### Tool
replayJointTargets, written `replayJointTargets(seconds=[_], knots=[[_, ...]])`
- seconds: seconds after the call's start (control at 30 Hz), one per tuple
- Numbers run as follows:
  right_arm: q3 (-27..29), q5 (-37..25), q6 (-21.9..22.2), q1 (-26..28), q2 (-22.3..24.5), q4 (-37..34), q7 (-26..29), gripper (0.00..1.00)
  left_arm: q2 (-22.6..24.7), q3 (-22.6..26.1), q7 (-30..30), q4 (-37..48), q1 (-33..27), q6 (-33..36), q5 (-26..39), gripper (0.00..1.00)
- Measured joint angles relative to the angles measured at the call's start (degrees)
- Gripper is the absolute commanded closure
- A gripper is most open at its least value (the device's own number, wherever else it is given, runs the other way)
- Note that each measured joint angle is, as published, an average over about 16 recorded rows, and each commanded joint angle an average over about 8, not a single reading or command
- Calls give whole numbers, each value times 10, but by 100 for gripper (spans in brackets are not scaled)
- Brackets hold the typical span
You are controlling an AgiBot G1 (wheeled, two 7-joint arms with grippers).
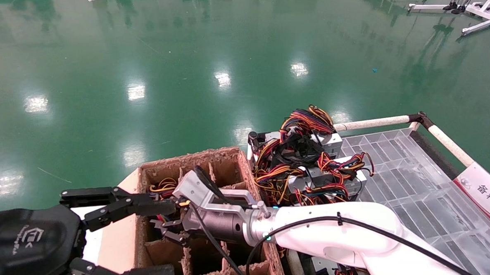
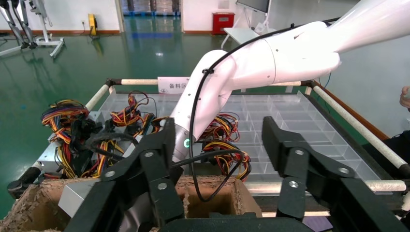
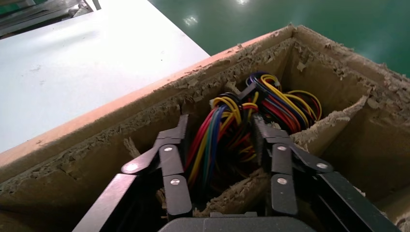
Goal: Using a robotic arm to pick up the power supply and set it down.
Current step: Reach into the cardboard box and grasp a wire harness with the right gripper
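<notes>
Left gripper [image 1: 141, 236] parked released beside cardboard box [image 1: 227, 157]; right gripper [image 3: 220, 159] spread around cable bundle [image 3: 227, 130], now closing on it

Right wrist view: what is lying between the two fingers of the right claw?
In the right wrist view, a bundle of coloured cables runs between the fingers of the right claw, down inside a compartment of the cardboard grid box.
</notes>
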Motion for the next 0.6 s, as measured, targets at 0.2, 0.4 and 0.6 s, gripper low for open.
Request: replayJointTargets(seconds=[0.2, 0.4, 0.6], knots=[[-14, 12, 6, 0, 2, -5, 5, 100, 0, 0, 0, 0, 0, 0, 0, 0], [-20, 27, 7, 0, 4, -11, 6, 100, 0, 0, 0, 0, 0, 0, 0, 0], [-15, 55, -1, -3, 7, -16, 1, 100, 0, 0, 0, 0, 0, 0, 0, 0]])
